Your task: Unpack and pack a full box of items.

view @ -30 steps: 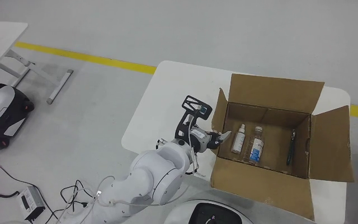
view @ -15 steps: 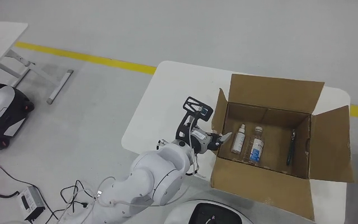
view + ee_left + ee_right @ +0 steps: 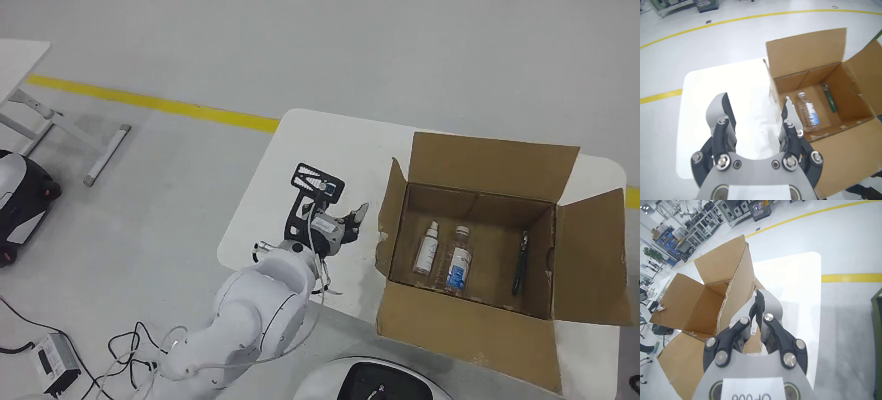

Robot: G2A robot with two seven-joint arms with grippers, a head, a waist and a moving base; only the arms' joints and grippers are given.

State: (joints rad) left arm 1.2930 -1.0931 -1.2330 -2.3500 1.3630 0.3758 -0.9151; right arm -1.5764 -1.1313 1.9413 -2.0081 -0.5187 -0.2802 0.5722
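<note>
White desk (image 3: 300,170) on a pale floor (image 3: 150,220) crossed by a yellow line (image 3: 150,101). The left hand (image 3: 758,107) hangs over the desk just beside the cardboard box (image 3: 465,322), fingers spread wide, holding nothing. The right hand (image 3: 758,298) is pinched closed on nothing, near the box's outer wall. In the open-flapped box lie a small spray bottle (image 3: 427,248), a clear bottle (image 3: 458,260) and a dark green pen-like item (image 3: 520,263).
</note>
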